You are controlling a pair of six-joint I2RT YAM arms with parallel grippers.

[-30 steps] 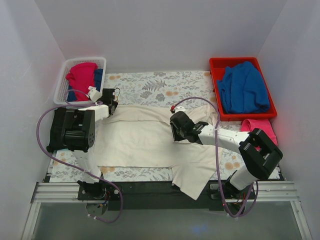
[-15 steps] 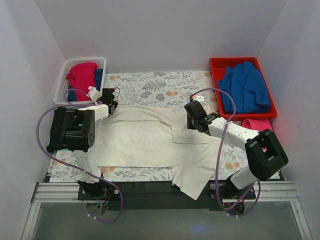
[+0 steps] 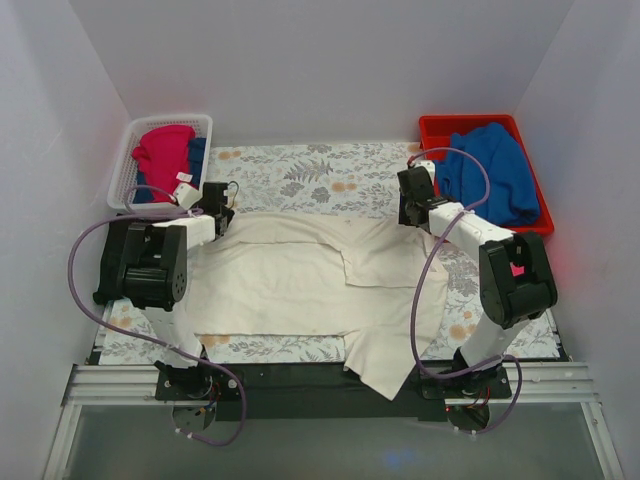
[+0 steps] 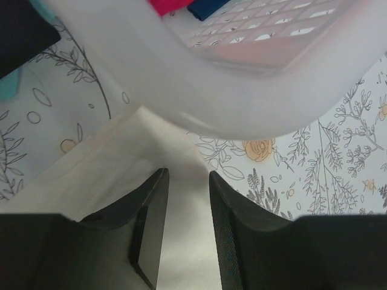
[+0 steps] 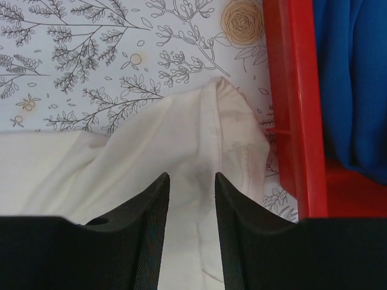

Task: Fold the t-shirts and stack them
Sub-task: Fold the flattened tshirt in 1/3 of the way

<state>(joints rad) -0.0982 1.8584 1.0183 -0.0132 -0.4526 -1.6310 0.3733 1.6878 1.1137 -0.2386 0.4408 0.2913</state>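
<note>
you're flattening the cream-white t-shirt before its first fold. the right gripper stands released, the sleeve end just ahead of its fingertips. the left gripper straddles the opposite corner; i can't tell if it's pinching. next, likely nip both ends and fold inward.

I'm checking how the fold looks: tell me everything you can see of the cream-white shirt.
The cream-white shirt is plain soft cloth, lying flat and mostly smooth on the floral tablecloth. A flap is folded over its right half; a near right part hangs past the tablecloth's near edge. Its far corners lie beside the red bin and the white basket, under the right gripper and the left gripper, jaws parted; contact unclear.
</note>
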